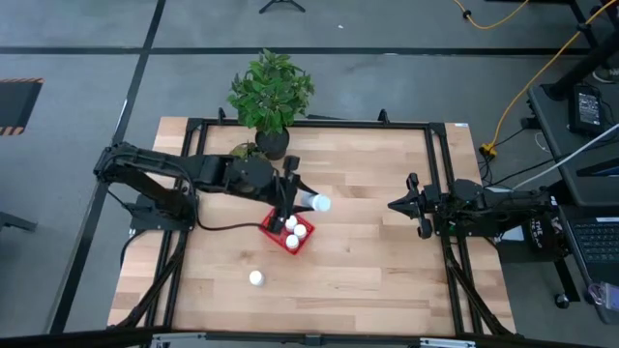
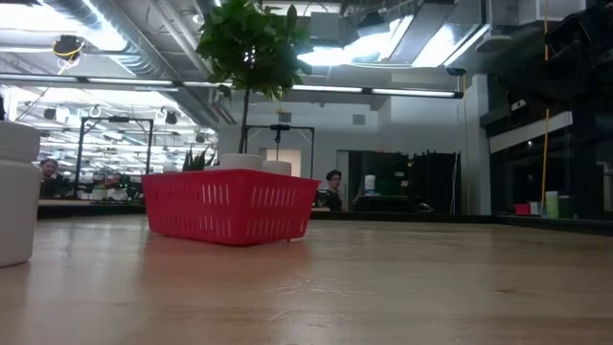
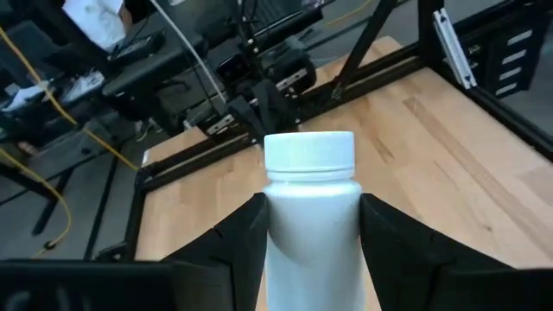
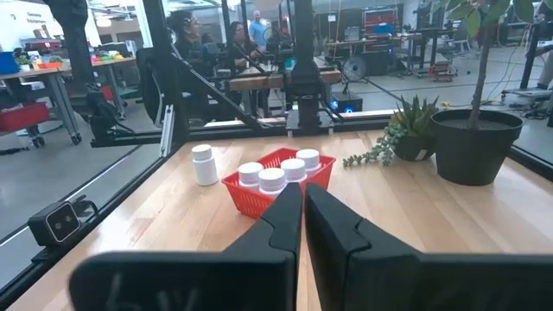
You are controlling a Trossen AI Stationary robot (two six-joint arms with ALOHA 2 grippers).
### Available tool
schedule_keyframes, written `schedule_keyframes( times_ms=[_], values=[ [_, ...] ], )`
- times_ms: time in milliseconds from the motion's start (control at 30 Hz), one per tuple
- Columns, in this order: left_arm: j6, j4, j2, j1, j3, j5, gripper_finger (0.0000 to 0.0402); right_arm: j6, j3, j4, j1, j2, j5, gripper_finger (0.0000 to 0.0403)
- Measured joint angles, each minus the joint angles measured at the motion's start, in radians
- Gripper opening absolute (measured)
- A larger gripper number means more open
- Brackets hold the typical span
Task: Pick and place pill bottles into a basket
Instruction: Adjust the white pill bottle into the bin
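High view: left end effector (image 1: 290, 201) pinches a bottle (image 1: 320, 203) high above and to the right of the red basket (image 1: 274, 233), which holds four bottles (image 1: 295, 230). Best to lower it upright into the free corner, then let go. One bottle (image 1: 256, 278) waits on the counter (image 1: 368, 261). Right end effector (image 1: 394, 206) pressed together, idle.

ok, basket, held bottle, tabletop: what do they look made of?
Basket: red plastic by the look, slotted lattice walls, slight sheen. Pill bottle in the left gripper: smooth white plastic, ribbed cap. Tabletop: pale wood planks, visible grain and seams, probably sealed butcher block.
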Motion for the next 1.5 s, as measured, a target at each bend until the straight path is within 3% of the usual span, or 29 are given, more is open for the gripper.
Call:
schedule_keyframes(
  times_ms=[167,400,567,800,1033,1200,1267,1400,1500],
  values=[
    [-0.013,0.041,0.001,-0.011,-0.001,0.029,0.0162,-0.050,0.000,0.026,0.000,0.000,0.000,0.0022],
    [-0.074,0.077,0.001,-0.019,-0.001,-0.031,0.0162,0.129,0.000,0.116,0.000,0.000,0.001,0.0022],
    [-0.107,0.076,0.001,-0.029,-0.001,-0.088,0.0162,0.181,0.000,0.352,0.000,0.000,0.001,0.0022],
    [-0.145,0.063,0.012,-0.012,-0.003,-0.137,0.0162,0.123,0.000,0.764,0.000,-0.001,0.045,0.0022],
    [-0.180,0.081,0.040,-0.004,-0.002,-0.163,0.0162,0.129,0.000,0.914,0.000,0.000,0.043,0.0022],
    [-0.192,0.082,0.061,0.000,-0.003,-0.163,0.0162,0.175,0.002,0.907,0.000,0.000,0.054,0.0022],
    [-0.196,0.076,0.063,0.000,-0.003,-0.162,0.0162,0.230,0.035,0.830,0.000,0.000,0.080,0.0022],
    [-0.204,0.096,0.070,-0.001,-0.002,-0.175,0.0162,0.362,0.190,0.387,0.000,0.028,0.150,0.0022],
    [-0.204,0.109,0.069,-0.001,-0.002,-0.187,0.0162,0.397,0.348,0.062,0.000,0.119,0.156,0.0022]
  ],
)
